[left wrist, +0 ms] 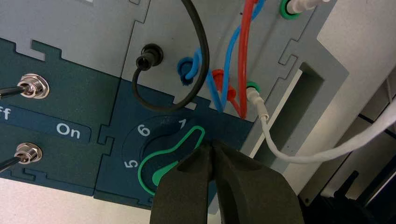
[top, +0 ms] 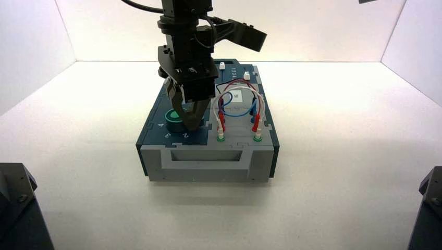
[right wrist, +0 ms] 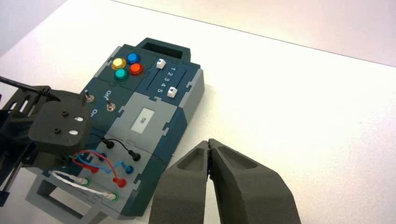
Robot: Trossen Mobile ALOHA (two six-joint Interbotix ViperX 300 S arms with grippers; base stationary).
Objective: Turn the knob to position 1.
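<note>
Your left gripper point(top: 191, 124) is down on the near-left corner of the box point(top: 208, 156), right over the knob point(top: 173, 119). In the left wrist view its fingers point(left wrist: 187, 186) are pressed together, tip against tip. They cover the knob's near side rather than pinching it from both sides.

Now the dial. The wrist view shows the knob's green teardrop outline plainly, and its pointed lobe reaches out towards position 1 point(left wrist: 183, 124). The tip ends just beside that white numeral, slightly to the side nearer the white cable. From above you can only read 4, 3 and 2 around the dial, because the gripper hides the spot where the 1 sits. So the wrist view is all you have to go on.

By my reading, the turn itself is essentially done, with the pointer at the 1 or a hair off it. What is left is small. Check that the lobe lines up squarely with the numeral, nudge it if it has overshot, then lift the fingers off without dragging the knob round.

Your right gripper point(right wrist: 209, 148) is out of it, hanging well off to the side above the desk point(top: 339, 156). Its fingers are closed on nothing, and it looks back at the box from a distance.
</note>
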